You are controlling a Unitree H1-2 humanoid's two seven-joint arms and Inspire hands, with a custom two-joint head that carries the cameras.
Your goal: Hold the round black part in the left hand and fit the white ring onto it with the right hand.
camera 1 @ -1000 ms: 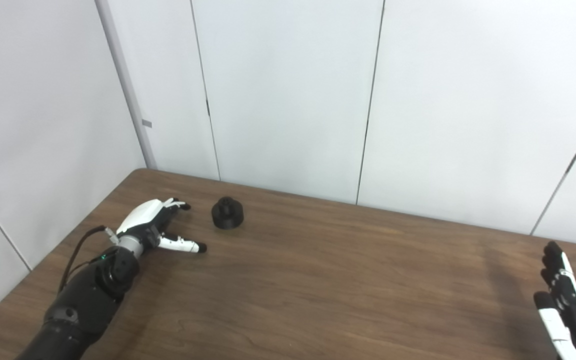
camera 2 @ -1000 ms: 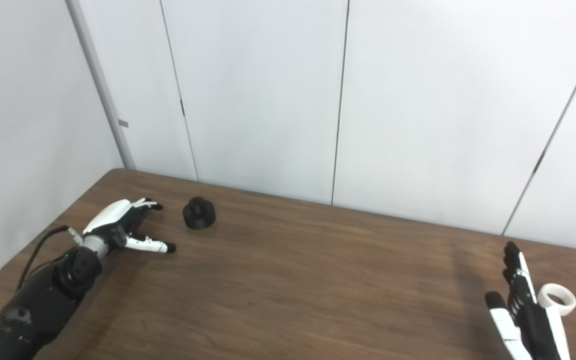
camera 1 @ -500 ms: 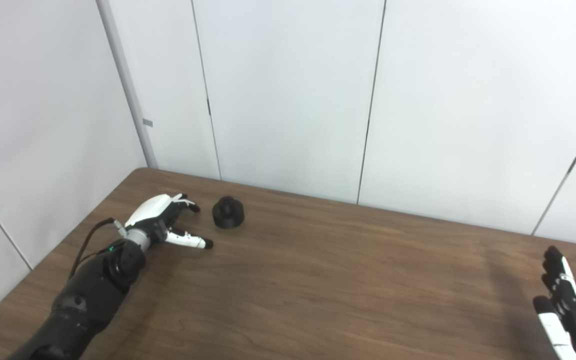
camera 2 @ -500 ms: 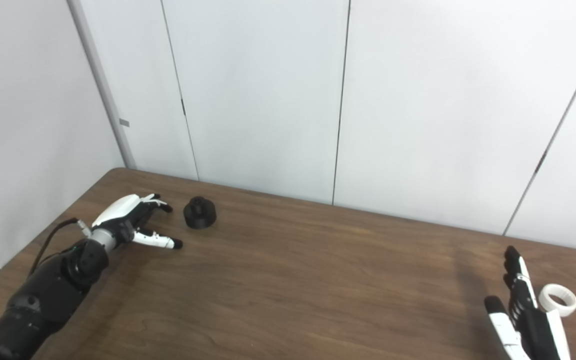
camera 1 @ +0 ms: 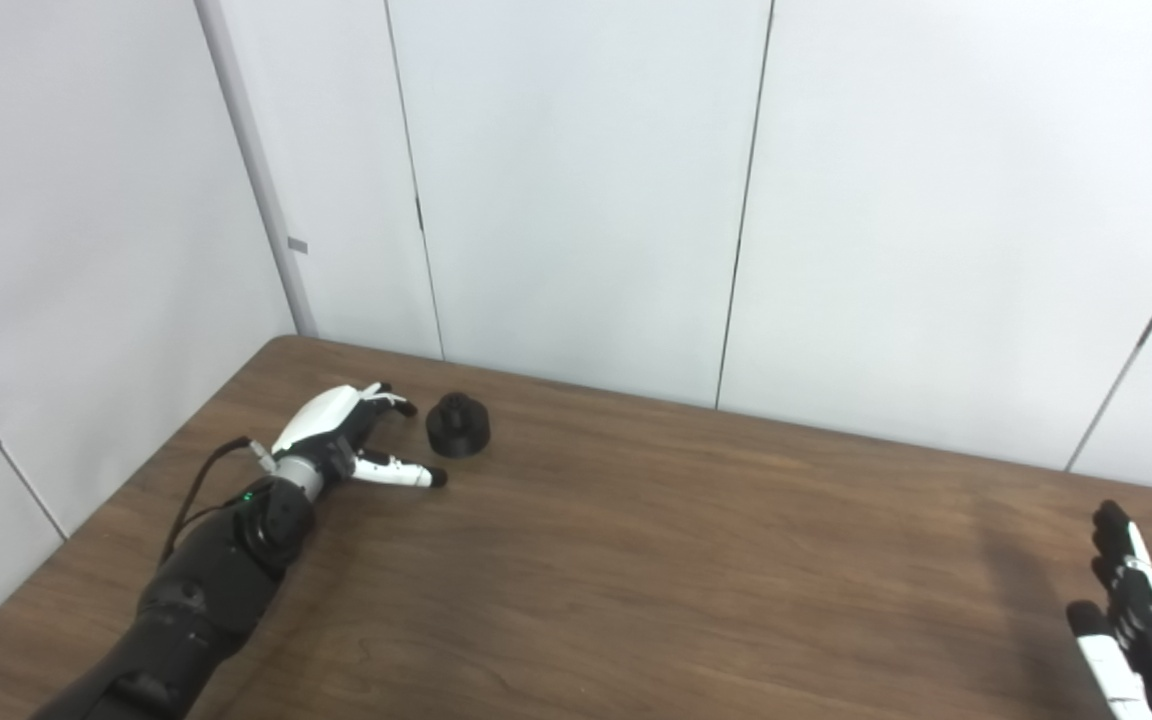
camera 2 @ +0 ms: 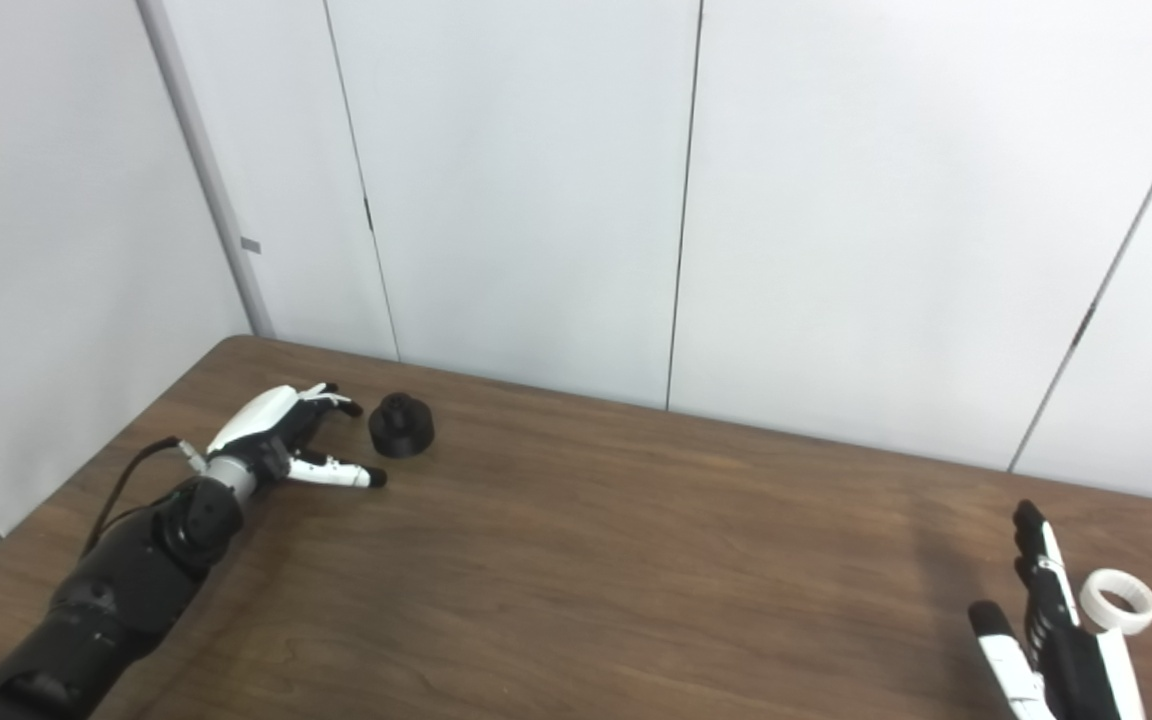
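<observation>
On the brown wooden tabletop [camera 1: 636, 560], the round black part [camera 1: 457, 425] sits upright near the far left corner, a wider base with a smaller knob on top, close to the white wall panels [camera 1: 576, 190] behind the table. The left hand [camera 1: 351, 440] lies low over the wood just to the left of the part, its arm reaching in from the bottom left; the fingers [camera 1: 391, 402] are spread and point toward the part, while the thumb [camera 1: 401, 473] stretches out below it, so the part stands in front of the gap between them. The hand is apart from the part and holds nothing. A thin black cable [camera 1: 206, 480] loops from the wrist back along the dark forearm. At the far right, near the bottom corner, the right hand [camera 2: 1051, 625] stands edge-on with its fingers [camera 2: 1031, 530] straight, close side by side and pointing away from the robot, the thumb [camera 2: 986, 625] held a little to the side; it also holds nothing. The white ring [camera 2: 1118, 601] lies flat on the tabletop just beside this hand, on its right; whether they touch cannot be told. The ring and the black part are well apart, at opposite ends of the table.
</observation>
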